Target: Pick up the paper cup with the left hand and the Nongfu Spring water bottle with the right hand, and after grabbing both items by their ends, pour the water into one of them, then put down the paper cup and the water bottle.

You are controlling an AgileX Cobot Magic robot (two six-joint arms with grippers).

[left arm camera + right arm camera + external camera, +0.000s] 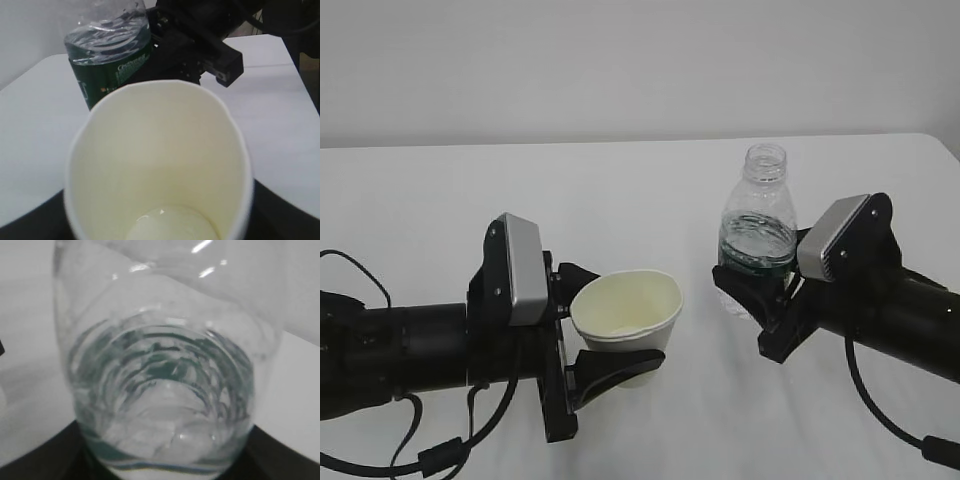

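Observation:
My left gripper (623, 318) is shut on the paper cup (630, 300), one black finger on each side of its wall. The cup's mouth is open and squeezed a little oval. In the left wrist view the cup (160, 160) fills the frame, and a thin glint of water (172, 222) lies at its bottom. My right gripper (748, 305) is shut on the lower part of the Nongfu Spring water bottle (757, 215). The bottle stands upright, capless, with its green label (110, 65) showing. Water (165, 435) sits low in the bottle. Cup and bottle are a short gap apart.
Both arms lie low over the white table (620, 180), the left arm's cables (440, 450) trailing at the front left. The table's back edge meets a plain wall, and its right corner (942, 142) shows at the far right.

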